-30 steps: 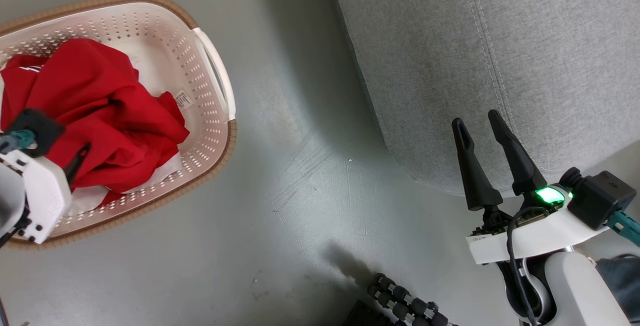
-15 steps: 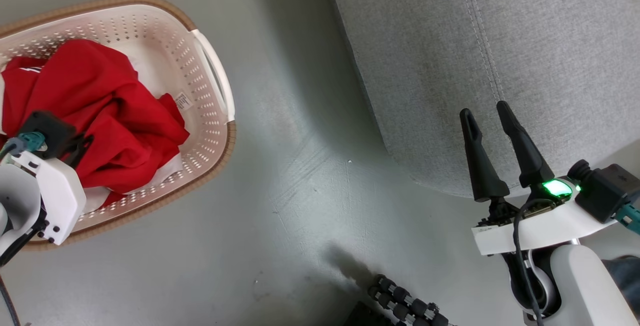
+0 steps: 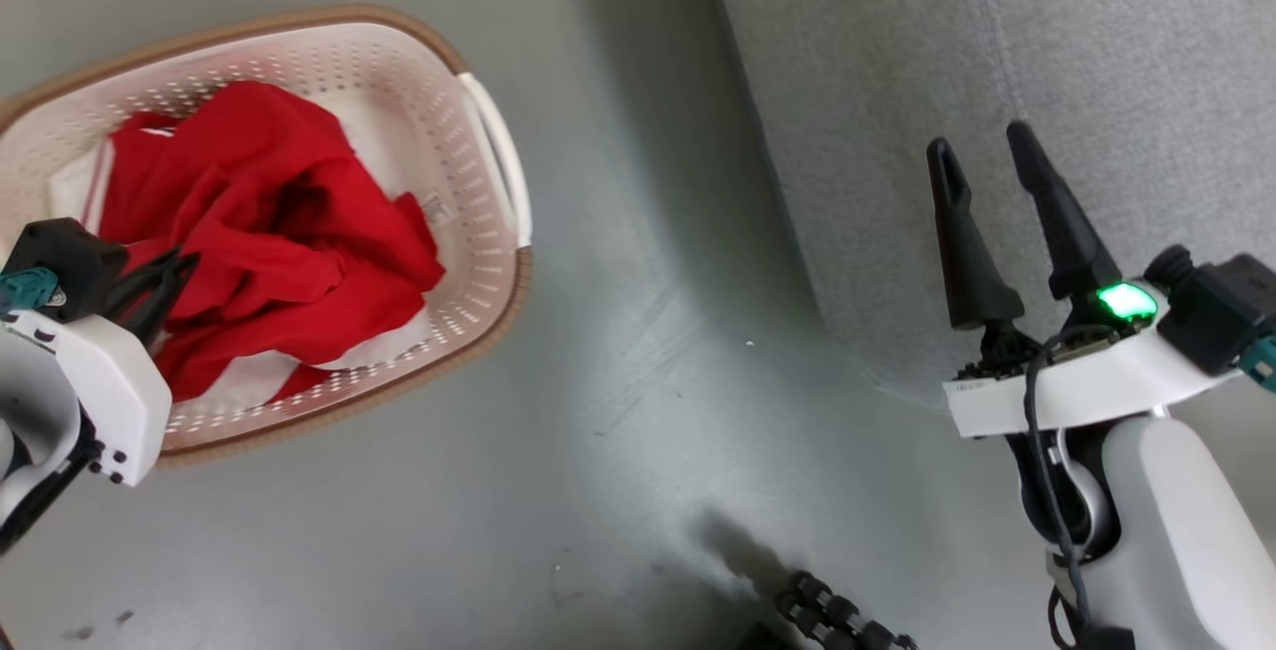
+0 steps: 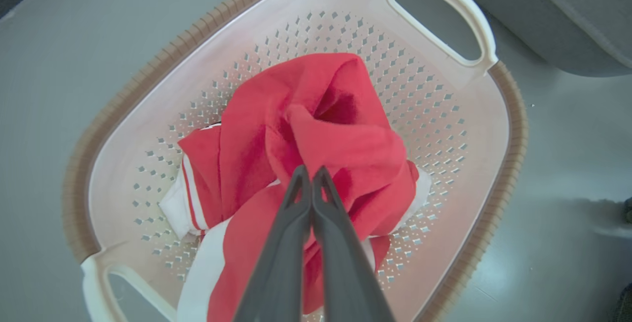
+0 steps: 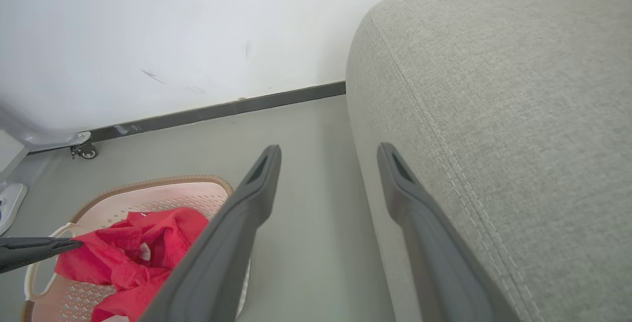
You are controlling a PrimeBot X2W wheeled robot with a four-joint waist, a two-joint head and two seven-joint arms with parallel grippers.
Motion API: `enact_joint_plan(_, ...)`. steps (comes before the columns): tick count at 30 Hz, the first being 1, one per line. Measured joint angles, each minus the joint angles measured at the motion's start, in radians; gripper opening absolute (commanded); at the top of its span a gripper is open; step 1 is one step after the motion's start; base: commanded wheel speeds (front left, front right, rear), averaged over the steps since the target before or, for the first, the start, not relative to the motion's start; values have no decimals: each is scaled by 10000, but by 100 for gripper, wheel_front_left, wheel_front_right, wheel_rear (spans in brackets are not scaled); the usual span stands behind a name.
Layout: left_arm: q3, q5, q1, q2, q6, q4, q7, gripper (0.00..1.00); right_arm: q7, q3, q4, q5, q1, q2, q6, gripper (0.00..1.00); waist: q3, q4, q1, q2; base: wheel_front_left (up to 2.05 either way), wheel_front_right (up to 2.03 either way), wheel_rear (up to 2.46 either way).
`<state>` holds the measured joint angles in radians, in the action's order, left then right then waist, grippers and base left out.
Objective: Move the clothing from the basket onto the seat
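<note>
The left gripper (image 4: 311,171) is clenching its fingers on a fold of the clothing (image 4: 321,114) for lifting out of the basket (image 4: 516,129) — the right gripper (image 3: 978,139) is idling, fingers released.

- The clothing (image 4: 316,129) is soft red cloth, matt and creased, with white trim.
- The basket (image 4: 148,129) is smooth cream plastic with a slight sheen, pierced with small holes; its brown rim has a woven look (plastic too, it seems).
- The sofa (image 5: 518,114) is grey woven fabric, matt, slightly rough, with stitched seams.
- The floor (image 3: 638,490) is smooth, grey, faintly glossy, scuffed.
</note>
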<state>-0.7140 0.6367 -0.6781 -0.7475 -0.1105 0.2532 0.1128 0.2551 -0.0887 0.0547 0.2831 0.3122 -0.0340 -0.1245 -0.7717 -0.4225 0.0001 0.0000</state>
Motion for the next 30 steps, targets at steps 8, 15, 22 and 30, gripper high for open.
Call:
enact_joint_plan(8,180,119,420,4,290,-715,-416,0,2,77,-430,-612,461,-19,-2,100,396,595,0,0,0,0,0)
enact_joint_plan(15,393,128,801,-44,637,-1361,-863,0,2,215,-913,-1060,523,-35,0,100,824,1171,0,0,0,0,0)
enact_joint_plan(22,878,328,954,-79,1049,-1921,-1290,0,0,370,-1198,-1528,644,-52,-2,100,1350,1781,0,0,0,0,0)
enact_joint_plan(30,1030,631,977,0,1168,-2951,-1496,0,2,527,-1423,-1912,599,-71,-2,100,2106,2471,-1,0,0,0,0)
